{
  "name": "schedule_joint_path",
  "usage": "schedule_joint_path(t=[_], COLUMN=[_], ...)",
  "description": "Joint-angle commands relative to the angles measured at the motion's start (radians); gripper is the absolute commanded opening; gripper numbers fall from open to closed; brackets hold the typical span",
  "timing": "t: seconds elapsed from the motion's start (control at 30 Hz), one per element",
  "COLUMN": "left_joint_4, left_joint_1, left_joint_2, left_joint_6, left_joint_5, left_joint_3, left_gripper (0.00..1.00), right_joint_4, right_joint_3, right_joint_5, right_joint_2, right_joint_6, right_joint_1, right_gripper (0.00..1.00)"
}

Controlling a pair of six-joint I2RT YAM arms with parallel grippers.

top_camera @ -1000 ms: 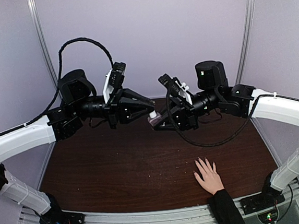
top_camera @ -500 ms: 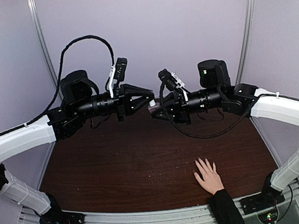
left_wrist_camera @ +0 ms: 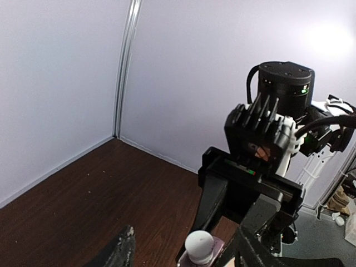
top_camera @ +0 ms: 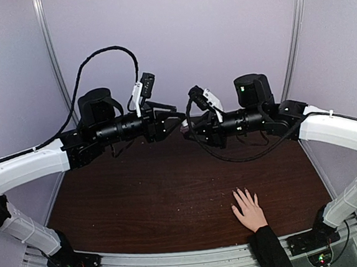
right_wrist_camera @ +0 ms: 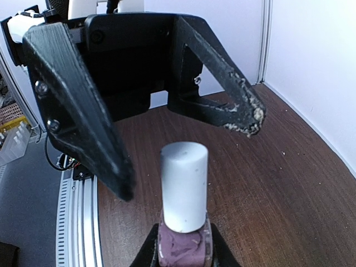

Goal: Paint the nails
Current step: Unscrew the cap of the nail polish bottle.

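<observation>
Above the table's (top_camera: 140,193) far side, the right gripper (top_camera: 194,134) clamps a polish bottle (right_wrist_camera: 183,245), its pale cap (right_wrist_camera: 183,186) pointing lengthwise between the half-spread, untouching fingers of the left gripper (top_camera: 177,122); the nails (top_camera: 243,194) lie well below, nearer the right arm.

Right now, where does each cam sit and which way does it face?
Top external: above and behind the bases, looking down on the table; both arms, left gripper, right gripper, a person's hand.
Left wrist: on that wrist, facing the right arm; own fingers at the bottom.
Right wrist: on that wrist, facing the open left gripper; own fingers clamp the bottle.
Shared: both wrist views show the bottle's cap.
</observation>
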Motion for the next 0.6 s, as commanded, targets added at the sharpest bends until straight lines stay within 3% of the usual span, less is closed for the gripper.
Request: schedule_joint_path(t=[0.0,0.1,0.33,0.57], left_joint_4=[0.035,0.053,0.064,0.085], left_joint_1=[0.011,0.019,0.022,0.022], left_joint_2=[-0.082,-0.112,-0.128,-0.096], left_joint_6=[0.027,0.041,0.087,0.114], left_joint_5=[0.044,0.148,0.434,0.513], left_joint_3=[-0.040,-0.061,-0.056,-0.031], left_gripper=[0.67,0.73,0.75,0.71], right_joint_4=[-0.002,-0.007,-0.001,-0.002], right_joint_3=[0.034,0.040,0.058,0.075], right_joint_5=[-0.068,-0.118,-0.348,-0.505], right_joint_2=[-0.019,-0.020,-0.020,-0.004], right_joint_6=[-0.008,-0.009,-0.017,-0.013], right_joint_1=[0.000,0.000,0.001,0.003], right_gripper=[0.00,0.00,0.00,0.00])
